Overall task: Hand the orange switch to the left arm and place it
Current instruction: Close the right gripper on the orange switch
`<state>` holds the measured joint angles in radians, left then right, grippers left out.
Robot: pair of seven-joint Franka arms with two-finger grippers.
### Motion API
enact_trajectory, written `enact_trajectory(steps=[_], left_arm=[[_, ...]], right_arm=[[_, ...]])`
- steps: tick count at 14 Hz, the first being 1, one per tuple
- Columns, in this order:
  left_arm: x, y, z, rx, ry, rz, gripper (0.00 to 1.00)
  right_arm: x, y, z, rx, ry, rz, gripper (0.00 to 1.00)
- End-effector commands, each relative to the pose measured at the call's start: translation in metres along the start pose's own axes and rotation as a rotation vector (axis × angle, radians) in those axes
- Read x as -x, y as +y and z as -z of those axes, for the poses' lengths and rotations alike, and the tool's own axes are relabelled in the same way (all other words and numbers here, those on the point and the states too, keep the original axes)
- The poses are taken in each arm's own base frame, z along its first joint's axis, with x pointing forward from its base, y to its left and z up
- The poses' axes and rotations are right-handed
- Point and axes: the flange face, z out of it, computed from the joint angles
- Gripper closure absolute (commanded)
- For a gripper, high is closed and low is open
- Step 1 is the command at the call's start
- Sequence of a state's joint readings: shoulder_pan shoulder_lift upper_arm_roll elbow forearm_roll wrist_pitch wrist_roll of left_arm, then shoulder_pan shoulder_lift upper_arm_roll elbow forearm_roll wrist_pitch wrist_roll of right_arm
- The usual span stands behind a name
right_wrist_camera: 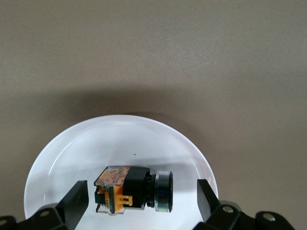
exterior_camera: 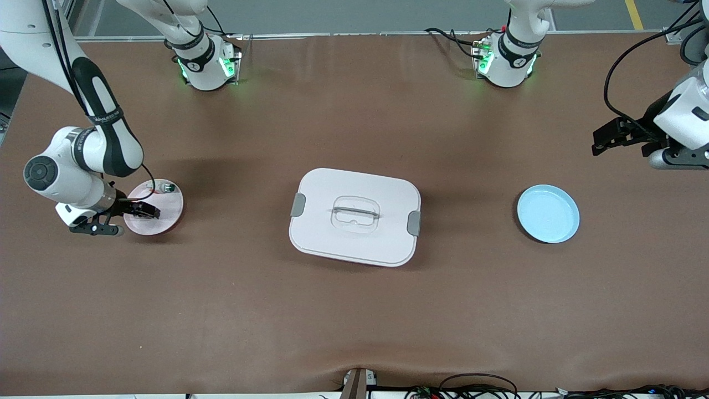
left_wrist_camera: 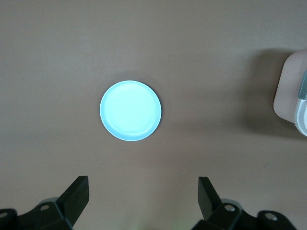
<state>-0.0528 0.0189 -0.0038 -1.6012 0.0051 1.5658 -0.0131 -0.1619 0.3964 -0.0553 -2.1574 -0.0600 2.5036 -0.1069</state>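
Right gripper (right_wrist_camera: 139, 196) open astride orange switch (right_wrist_camera: 132, 189).

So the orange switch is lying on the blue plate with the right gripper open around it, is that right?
Not quite. The orange switch lies on the pink plate, not the blue plate, which is bare. The right gripper is indeed open around it, as the right wrist view shows.

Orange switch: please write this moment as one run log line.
orange switch: on pink plate, not gripped | right tool: open, around switch | left tool: open, waiting above blue plate | box: between plates
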Motion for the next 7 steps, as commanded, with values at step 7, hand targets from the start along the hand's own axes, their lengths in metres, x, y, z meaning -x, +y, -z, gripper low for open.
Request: enact_trajectory(steps=[7], left_arm=[[-0.0008,0.0000,-0.0011,-0.001,-0.009,-0.024,0.00]], right_arm=[[0.0023,-0.0068,-0.0108,-0.007,-0.013,0.005,0.00]])
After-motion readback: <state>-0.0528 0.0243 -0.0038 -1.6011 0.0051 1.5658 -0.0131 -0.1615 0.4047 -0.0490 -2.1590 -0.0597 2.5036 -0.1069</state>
